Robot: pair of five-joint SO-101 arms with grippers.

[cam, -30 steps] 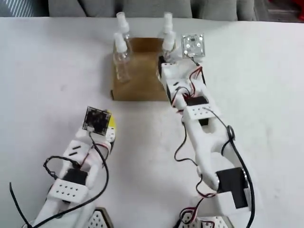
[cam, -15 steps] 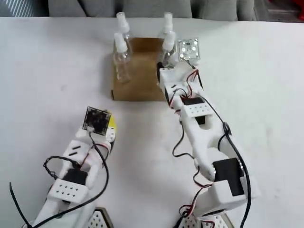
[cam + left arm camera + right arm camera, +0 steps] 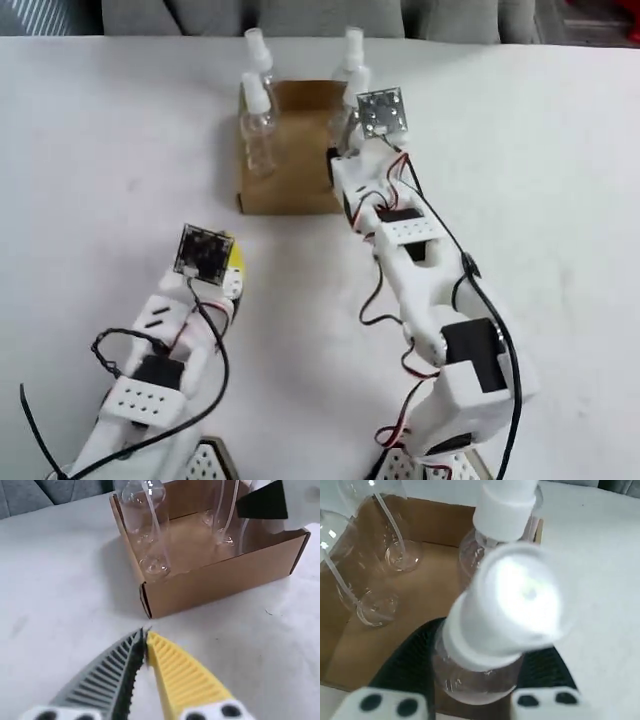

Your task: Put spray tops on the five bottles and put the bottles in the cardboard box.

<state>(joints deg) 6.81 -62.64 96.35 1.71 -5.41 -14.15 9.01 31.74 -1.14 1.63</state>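
We record that over the last second the right arm has swung toward the open brown cardboard box, so its gripper, clamped on a clear plastic bottle with white spray top, now hangs over the box's right wall. We judge release is close. The bottle is upright and capped. The left gripper sits closed above the white bench.

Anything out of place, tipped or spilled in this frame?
Nothing stands out. The bottles in the cardboard box stand upright, spray tops on, nothing spilled. The right tool grips a capped bottle upright at the box's right side.
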